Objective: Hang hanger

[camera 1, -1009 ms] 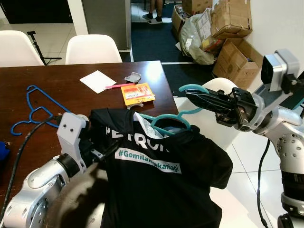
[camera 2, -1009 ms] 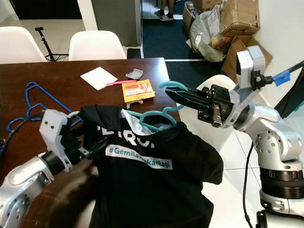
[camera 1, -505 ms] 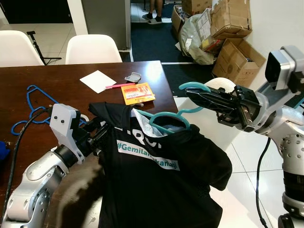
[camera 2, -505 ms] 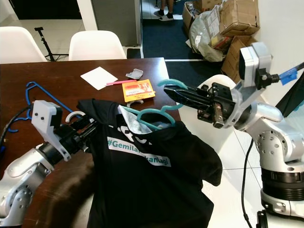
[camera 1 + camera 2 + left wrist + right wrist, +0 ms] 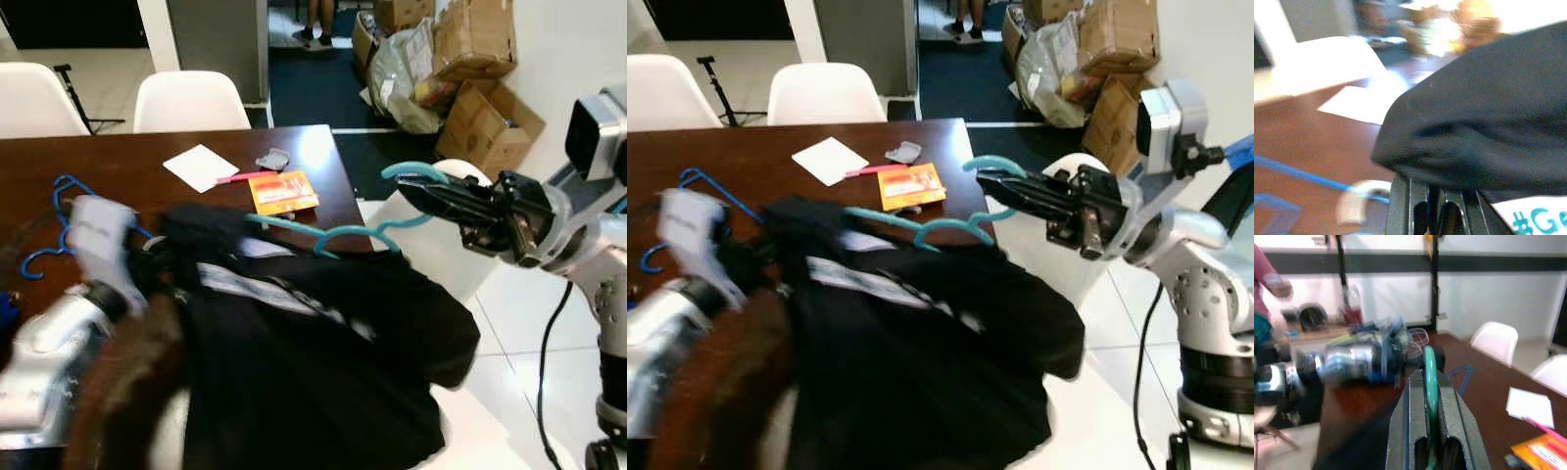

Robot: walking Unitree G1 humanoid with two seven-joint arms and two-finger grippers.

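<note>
The right pincer (image 5: 416, 189) reaches in from 3 o'clock with its black fingers pressed together on the hook of the teal hanger (image 5: 345, 232); the right wrist view confirms the teal hook (image 5: 1430, 382) pinched between the two fingers. The hanger hangs across the counter's right edge, with one arm stretching toward 9 o'clock and its lower run lost under the black shirt (image 5: 323, 362) that drapes from it. The shirt's printed lettering is smeared by motion in the head views, and only a few teal characters on a white band can be read in the left wrist view.

The left pincer (image 5: 1437, 215) sits at 8 o'clock, heavily blurred in the head views, so its outline is hard to make out. In the left wrist view its fingers lie close together right under a fold of the black shirt, but whether they actually clamp the cloth I cannot tell.

On the brown counter (image 5: 118, 166), toward 11 o'clock, lie a white paper (image 5: 200, 166), a pink pen (image 5: 240, 177) and an orange packet (image 5: 282, 192). A blue hanger rests at 9 o'clock, partly hidden behind the left arm. Cardboard boxes (image 5: 485, 59) stand at 1 o'clock.
</note>
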